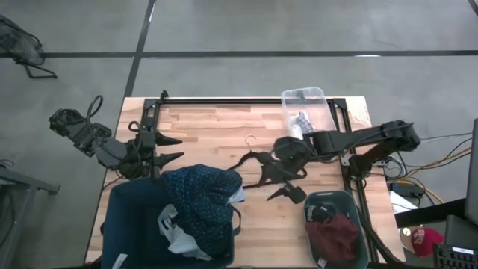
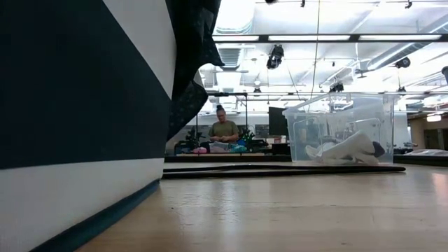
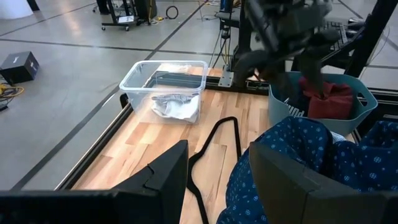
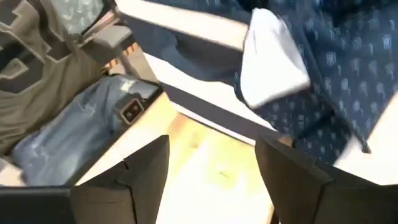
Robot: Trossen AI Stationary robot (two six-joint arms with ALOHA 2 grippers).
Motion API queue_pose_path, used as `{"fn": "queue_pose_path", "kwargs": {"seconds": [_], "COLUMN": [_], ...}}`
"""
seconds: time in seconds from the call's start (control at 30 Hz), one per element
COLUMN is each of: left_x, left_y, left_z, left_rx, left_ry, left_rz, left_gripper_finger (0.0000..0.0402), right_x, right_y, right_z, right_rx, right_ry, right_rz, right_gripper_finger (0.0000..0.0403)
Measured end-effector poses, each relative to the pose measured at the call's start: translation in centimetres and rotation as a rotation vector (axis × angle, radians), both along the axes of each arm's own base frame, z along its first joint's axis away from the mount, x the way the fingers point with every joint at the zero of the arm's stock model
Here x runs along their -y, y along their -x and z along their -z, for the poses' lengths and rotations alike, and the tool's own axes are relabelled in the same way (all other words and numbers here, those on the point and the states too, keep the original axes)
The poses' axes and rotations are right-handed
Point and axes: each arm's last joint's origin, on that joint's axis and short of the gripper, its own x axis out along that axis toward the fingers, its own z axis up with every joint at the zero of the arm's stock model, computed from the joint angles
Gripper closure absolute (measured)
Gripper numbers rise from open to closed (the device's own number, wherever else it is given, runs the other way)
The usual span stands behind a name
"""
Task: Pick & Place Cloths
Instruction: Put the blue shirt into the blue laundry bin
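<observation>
With the navy dotted fabric shirt [image 1: 203, 200] heaped over the rim of the dark blue fabric bin [image 1: 131, 224] on the wooden tabletop [image 1: 216, 127], the right pincer [image 1: 287, 170], spread and empty mid-table, should reach low and pinch a thick fold, while the left pincer [image 1: 170, 148] waits spread nearby.

I see grey concrete floor [image 1: 246, 26] with dark seam lines; open ceiling with strip lights [image 2: 315, 38]; person seated [image 2: 223, 130] far back.

Wood table [image 1: 216, 127], clear plastic tub [image 1: 306, 101], cloth shirt [image 1: 205, 198]
</observation>
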Motion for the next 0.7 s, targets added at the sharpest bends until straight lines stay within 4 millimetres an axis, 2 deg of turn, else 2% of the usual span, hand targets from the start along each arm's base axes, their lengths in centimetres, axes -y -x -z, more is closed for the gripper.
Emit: {"fn": "queue_pose_path", "kwargs": {"seconds": [0.13, 0.3, 0.4, 0.5, 0.6, 0.7], "left_x": [0.0, 0.0, 0.0, 0.1, -0.1, -0.5], "left_y": [0.0, -0.1, -0.1, -0.3, -0.4, -0.1], "left_z": [0.0, 0.0, 0.0, 0.4, 1.3, 2.0], "left_rx": [0.001, 0.005, 0.007, 0.023, 0.058, 0.094], "left_ry": [0.006, 0.009, 0.017, 0.008, -0.007, -0.015], "left_rz": [-0.003, -0.012, -0.015, -0.046, -0.109, -0.094], "left_gripper_finger": [0.0225, 0.0225, 0.0225, 0.0225, 0.0225, 0.0225], "right_x": [0.4, 0.9, 1.2, 1.5, 1.5, 1.5], "right_y": [1.4, 1.6, 1.4, 1.0, 0.2, -0.9], "right_z": [3.3, 9.2, 11.2, 13.7, 14.9, 16.5], "right_rx": [0.086, 0.166, 0.271, 0.284, 0.311, 0.285], "right_ry": [-0.005, 0.030, 0.038, 0.076, 0.081, 0.108], "right_rz": [0.093, 0.222, 0.332, 0.426, 0.505, 0.543], "right_gripper_finger": [0.0179, 0.0180, 0.0174, 0.0167, 0.0157, 0.0141]}}
